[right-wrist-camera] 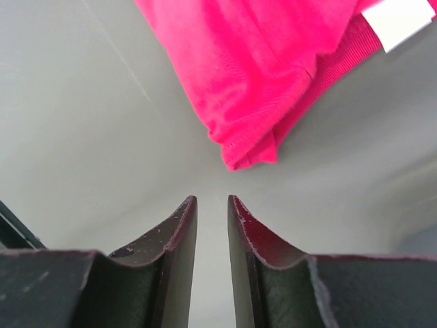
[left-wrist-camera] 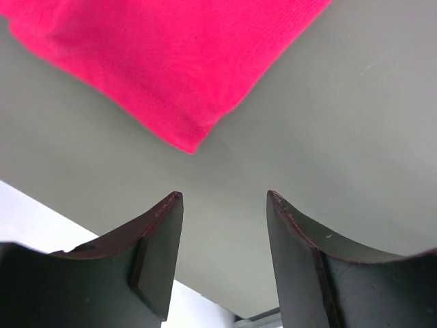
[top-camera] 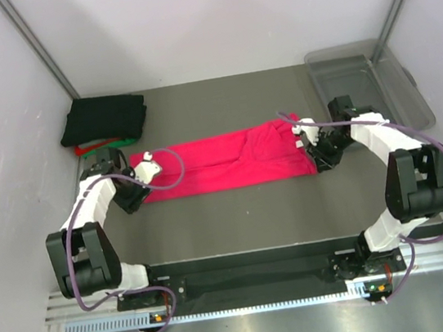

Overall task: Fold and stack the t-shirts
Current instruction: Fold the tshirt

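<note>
A bright pinkish-red t-shirt [top-camera: 229, 161] lies in a long folded band across the middle of the table. Its white neck label [right-wrist-camera: 401, 20] is at the right end. My left gripper [top-camera: 135, 196] is open and empty, just off the shirt's near left corner [left-wrist-camera: 191, 140], with its fingertips [left-wrist-camera: 172, 205] short of the cloth. My right gripper [top-camera: 320, 159] is at the shirt's right end with its jaws a narrow gap apart and nothing between them; the shirt's corner [right-wrist-camera: 247, 152] lies just ahead of it. Folded black, red and green t-shirts [top-camera: 103, 118] are stacked at the back left.
A clear plastic bin [top-camera: 368, 79] stands at the back right beside the right arm. White walls close in the left, back and right sides. The arms' base rail [top-camera: 245, 274] runs along the near edge.
</note>
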